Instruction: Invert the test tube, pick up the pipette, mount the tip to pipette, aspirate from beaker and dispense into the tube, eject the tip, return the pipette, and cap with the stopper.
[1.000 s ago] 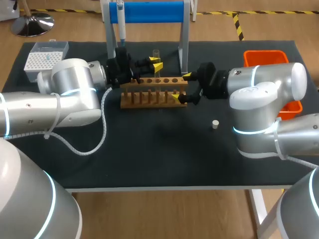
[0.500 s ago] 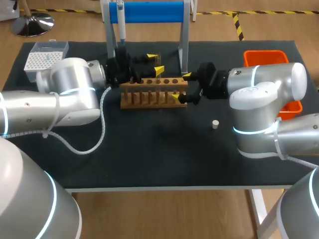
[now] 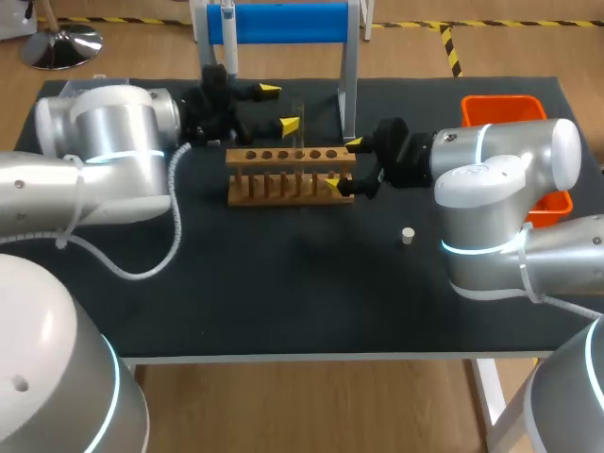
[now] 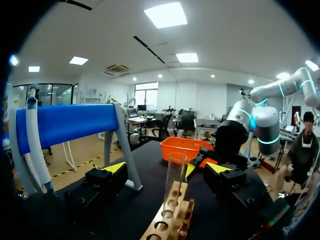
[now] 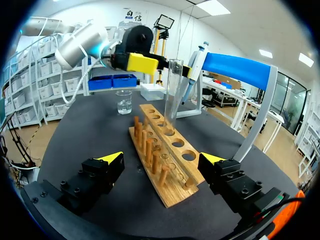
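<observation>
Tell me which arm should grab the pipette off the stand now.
Left. The left gripper, open, hangs close beside the pipette on the stand; the right gripper straddles the far end of the wooden rack, farther away.

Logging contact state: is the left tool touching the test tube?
Apart. The left wrist view shows the test tube inside the open left tool, with gaps on both sides.

Tube (image 4: 175, 182), perhaps in rack (image 4: 167, 227), between fingers (image 4: 115, 167)

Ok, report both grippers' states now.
Left gripper: open around the tube, not touching it.
Right gripper: open, straddling the rack end.
</observation>
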Controlling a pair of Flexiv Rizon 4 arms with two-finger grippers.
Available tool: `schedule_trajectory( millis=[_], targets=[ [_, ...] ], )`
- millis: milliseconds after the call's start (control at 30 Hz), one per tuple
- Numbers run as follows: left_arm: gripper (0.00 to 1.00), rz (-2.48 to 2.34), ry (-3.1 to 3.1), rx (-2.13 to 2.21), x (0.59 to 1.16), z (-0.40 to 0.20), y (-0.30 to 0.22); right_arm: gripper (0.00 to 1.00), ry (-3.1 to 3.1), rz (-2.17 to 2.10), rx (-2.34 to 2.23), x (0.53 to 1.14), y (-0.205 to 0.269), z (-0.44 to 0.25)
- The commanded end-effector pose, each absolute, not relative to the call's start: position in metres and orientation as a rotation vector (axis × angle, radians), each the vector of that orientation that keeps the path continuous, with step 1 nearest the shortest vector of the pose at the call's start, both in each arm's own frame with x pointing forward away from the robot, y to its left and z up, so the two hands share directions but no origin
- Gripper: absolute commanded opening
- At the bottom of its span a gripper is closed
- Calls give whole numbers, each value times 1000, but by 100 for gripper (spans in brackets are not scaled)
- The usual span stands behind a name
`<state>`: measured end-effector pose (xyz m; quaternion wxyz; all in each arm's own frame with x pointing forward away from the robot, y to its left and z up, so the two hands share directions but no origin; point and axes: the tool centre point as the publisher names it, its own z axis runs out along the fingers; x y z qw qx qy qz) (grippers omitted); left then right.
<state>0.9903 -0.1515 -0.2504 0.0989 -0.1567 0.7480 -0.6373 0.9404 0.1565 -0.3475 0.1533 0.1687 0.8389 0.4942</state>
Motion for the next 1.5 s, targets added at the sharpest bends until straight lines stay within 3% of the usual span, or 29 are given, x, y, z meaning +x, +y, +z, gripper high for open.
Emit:
schedule_trajectory(
  millis=[33, 300, 1000, 1500],
  targets=[
    [100, -1765, 2248, -550, 946, -226, -108, 100, 2403, 1420, 483, 940, 156, -348],
    [100, -1613, 2199, -726, 891, -210, -36, 100, 2403, 1420, 483, 940, 156, -348],
    [100, -1613, 2199, -726, 891, -210, -36, 100, 2403, 1420, 483, 940, 156, -348],
    [100, -1102, 2029, -1183, 878, -231, 164, 100, 2403, 1420, 483, 940, 156, -348]
  ],
)
